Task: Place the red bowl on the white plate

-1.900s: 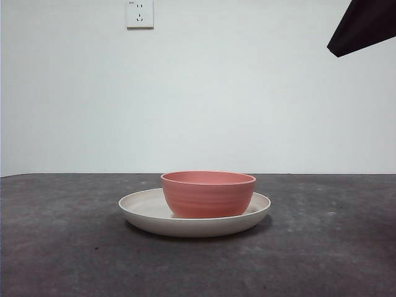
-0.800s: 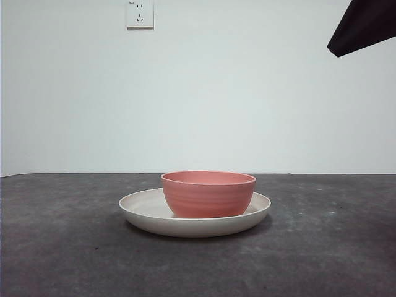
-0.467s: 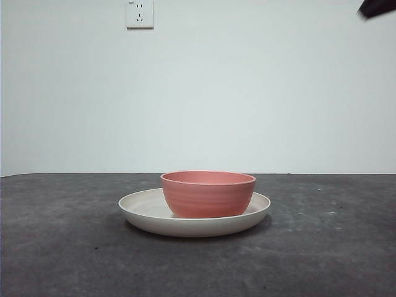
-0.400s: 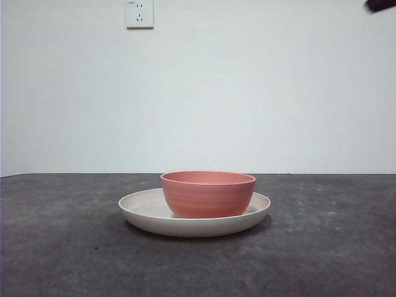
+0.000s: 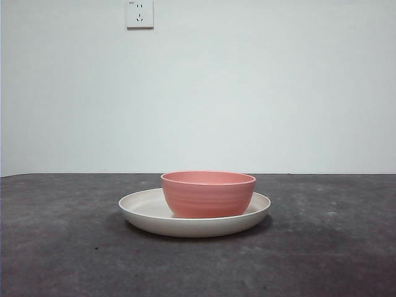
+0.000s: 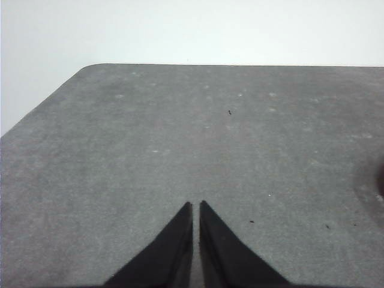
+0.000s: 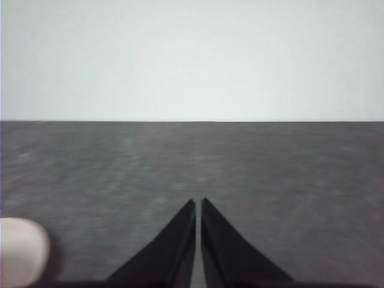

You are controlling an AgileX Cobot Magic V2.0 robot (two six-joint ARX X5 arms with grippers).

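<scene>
The red bowl (image 5: pixel 208 193) stands upright inside the white plate (image 5: pixel 139 207) at the middle of the dark table in the front view. No gripper shows in the front view. My left gripper (image 6: pixel 195 205) is shut and empty over bare table, away from the bowl. My right gripper (image 7: pixel 198 202) is shut and empty over bare table; a pale rounded edge of the white plate (image 7: pixel 21 247) shows at the corner of the right wrist view, beside the jaws.
A white wall socket (image 5: pixel 140 13) is high on the back wall. The dark grey table (image 5: pixel 322 247) stretches wide on both sides of the plate. The table's rounded far corner (image 6: pixel 90 67) shows in the left wrist view.
The black arm tip at the top right corner of the front view has withdrawn upward and out of the picture. The bowl and plate have not moved.
</scene>
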